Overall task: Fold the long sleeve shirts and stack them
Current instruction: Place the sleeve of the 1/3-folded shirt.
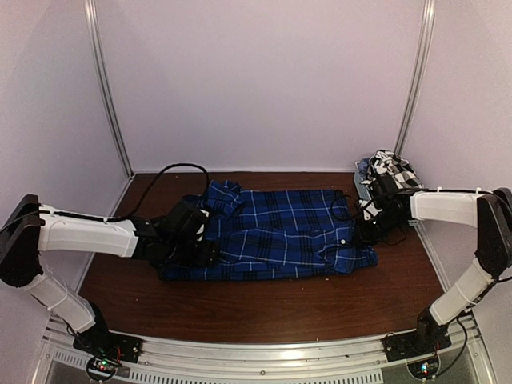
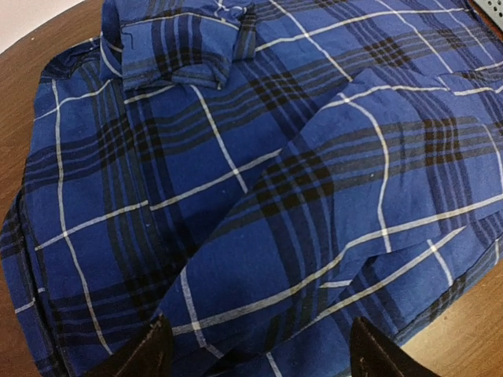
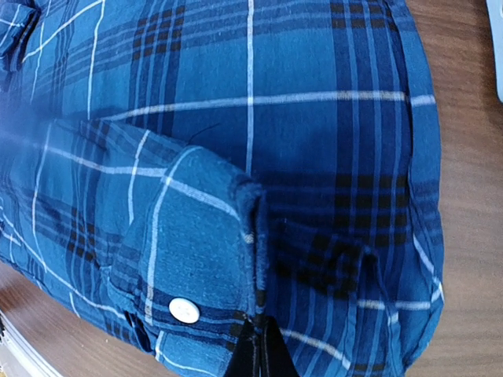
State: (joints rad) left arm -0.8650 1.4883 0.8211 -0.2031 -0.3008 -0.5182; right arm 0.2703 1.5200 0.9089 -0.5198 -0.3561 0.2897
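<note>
The royal-blue plaid shirt (image 1: 276, 232) lies partly folded in the middle of the table. It fills the left wrist view (image 2: 259, 181) and the right wrist view (image 3: 299, 141). My left gripper (image 1: 210, 242) is at the shirt's left edge, open, with its fingertips (image 2: 149, 353) spread wide just above the cloth. My right gripper (image 1: 358, 234) is at the shirt's right edge. Its fingers (image 3: 263, 353) are shut on the edge of the buttoned sleeve cuff (image 3: 192, 259). The black-and-white check shirt (image 1: 394, 170) is bunched in the basket at the back right.
The small grey slotted basket (image 1: 364, 182) stands at the back right, just behind my right arm. Bare brown table (image 1: 264, 308) shows in front of the shirt. A black cable (image 1: 164, 180) loops over the back left. White walls enclose the table.
</note>
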